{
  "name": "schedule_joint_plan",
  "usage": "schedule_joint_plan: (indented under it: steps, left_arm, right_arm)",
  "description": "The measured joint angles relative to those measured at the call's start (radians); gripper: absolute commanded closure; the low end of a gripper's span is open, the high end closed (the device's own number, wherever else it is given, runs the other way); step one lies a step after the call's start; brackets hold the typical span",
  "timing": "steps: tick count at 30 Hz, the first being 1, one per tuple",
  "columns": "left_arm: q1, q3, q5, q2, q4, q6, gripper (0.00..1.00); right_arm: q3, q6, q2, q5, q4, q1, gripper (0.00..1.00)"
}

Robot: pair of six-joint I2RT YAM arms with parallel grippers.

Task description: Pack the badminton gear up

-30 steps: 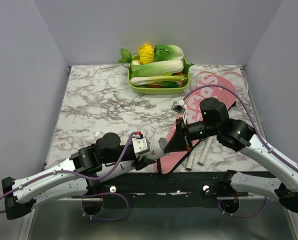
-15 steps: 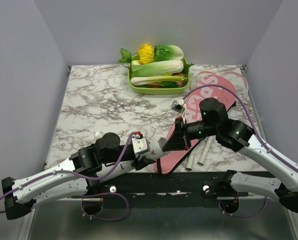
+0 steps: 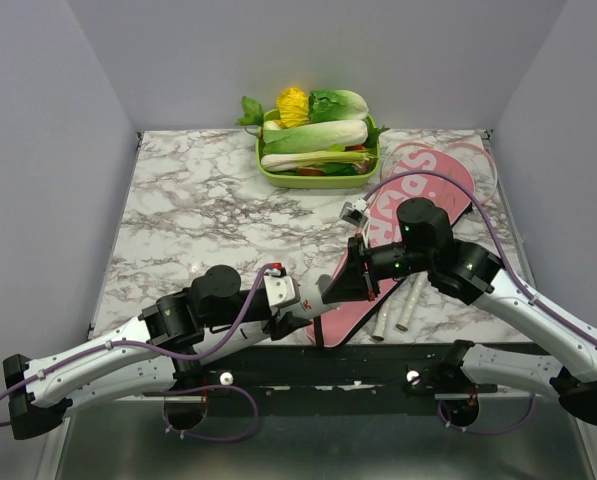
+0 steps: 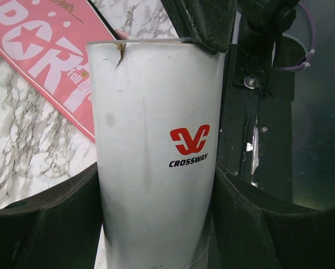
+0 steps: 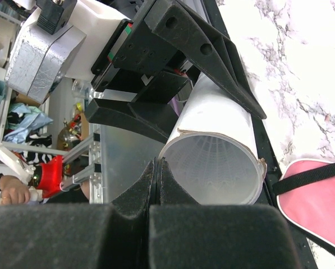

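My left gripper [image 3: 313,302] has its jaws around the long white tube [image 3: 322,293], marked CROSSWAY in the left wrist view [image 4: 156,112], and holds it near the table's front edge. The tube's open end [image 5: 218,174] faces my right gripper [image 3: 350,278], whose pads [image 5: 173,185] are pressed together right at the tube's rim. Shuttlecocks show inside the tube. The pink cover bag [image 3: 418,190] lies on the table's right side, running diagonally to the front edge. Two pale racket handles [image 3: 410,305] stick out beside it at the front.
A green tray [image 3: 278,178] of vegetables stands at the back middle of the marble table [image 3: 198,220]. The black mounting rail [image 3: 378,365] runs along the front edge under the arms. Grey walls close in the left, right and back.
My right gripper has shifted slightly left, closing in on the tube's open end. The left arm and the tube have stayed put.
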Motion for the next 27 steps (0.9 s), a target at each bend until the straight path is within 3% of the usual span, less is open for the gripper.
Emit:
schedule_joint_plan:
  steps: [2,9,17,27]
  left_arm:
    - [0.000,0.000,0.000,0.000,-0.003,0.000,1.00]
    - [0.000,0.000,0.000,-0.002,-0.018,0.005,1.00]
    - [0.000,0.000,0.000,-0.008,-0.036,0.013,1.00]
    - [0.000,0.000,0.000,-0.036,-0.045,0.013,1.00]
  right_arm:
    - [-0.008,0.006,0.000,-0.005,0.013,0.000,0.88]
    - [-0.041,0.034,0.000,-0.035,0.069,0.000,0.64]
    - [-0.074,0.074,-0.007,-0.049,0.143,0.002,0.53]
    - [-0.140,0.148,-0.059,0.066,0.204,0.003,0.51]
